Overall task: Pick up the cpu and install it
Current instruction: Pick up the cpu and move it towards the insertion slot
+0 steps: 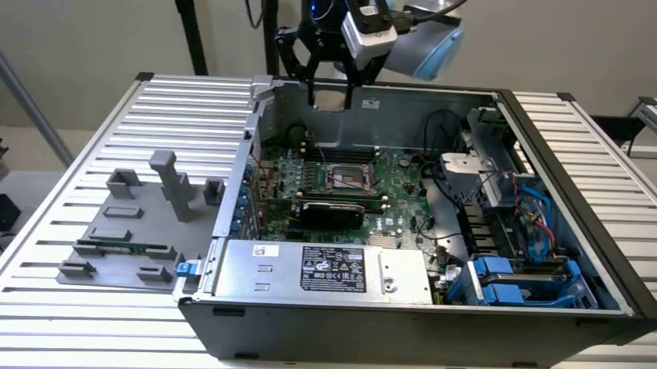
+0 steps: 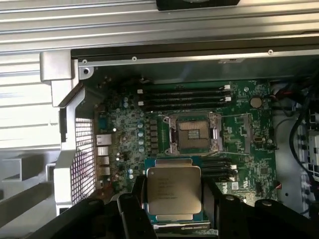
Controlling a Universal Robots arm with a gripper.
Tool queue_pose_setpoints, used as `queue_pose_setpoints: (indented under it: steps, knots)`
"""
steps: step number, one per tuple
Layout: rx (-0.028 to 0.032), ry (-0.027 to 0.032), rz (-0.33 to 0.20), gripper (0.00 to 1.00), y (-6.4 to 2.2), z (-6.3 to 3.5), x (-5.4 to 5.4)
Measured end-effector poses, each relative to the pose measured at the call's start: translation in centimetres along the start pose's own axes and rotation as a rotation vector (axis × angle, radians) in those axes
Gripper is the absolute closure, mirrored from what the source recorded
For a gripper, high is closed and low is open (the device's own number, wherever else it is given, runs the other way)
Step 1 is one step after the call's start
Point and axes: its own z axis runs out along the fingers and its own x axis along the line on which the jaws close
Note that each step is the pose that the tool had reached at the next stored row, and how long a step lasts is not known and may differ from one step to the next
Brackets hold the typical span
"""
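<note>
Toward 12 o'clock from the socket (image 1: 349, 178) in the exterior view, over the case (image 1: 431, 96), the claw (image 1: 331, 91) pinches the cpu (image 2: 173, 191) between its 2 fingers (image 2: 130, 211), silvery top showing.

An open case (image 1: 411, 332) lies on the slatted table (image 1: 92, 330), with a green motherboard (image 1: 402, 184), a labelled power supply (image 1: 328, 269) and blue drive caddies (image 1: 508, 290) inside. Beside it, on the exterior view's left, a grey fixture (image 1: 113, 231) holds a memory stick (image 1: 123, 248).
</note>
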Motion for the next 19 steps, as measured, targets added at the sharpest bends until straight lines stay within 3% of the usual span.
queue_pose_setpoints:
  steps: [5,9,14,19]
  knots:
    - [0.0043,-0.0031,0.000,0.45,1.39,0.59,-1.8]
    - [0.0060,-0.0151,-0.001,0.45,1.89,0.88,-3.0]
    - [0.0091,-0.0306,-0.003,0.45,2.08,1.30,-3.7]
    - [0.0112,-0.0350,-0.003,0.45,2.30,1.99,-4.2]
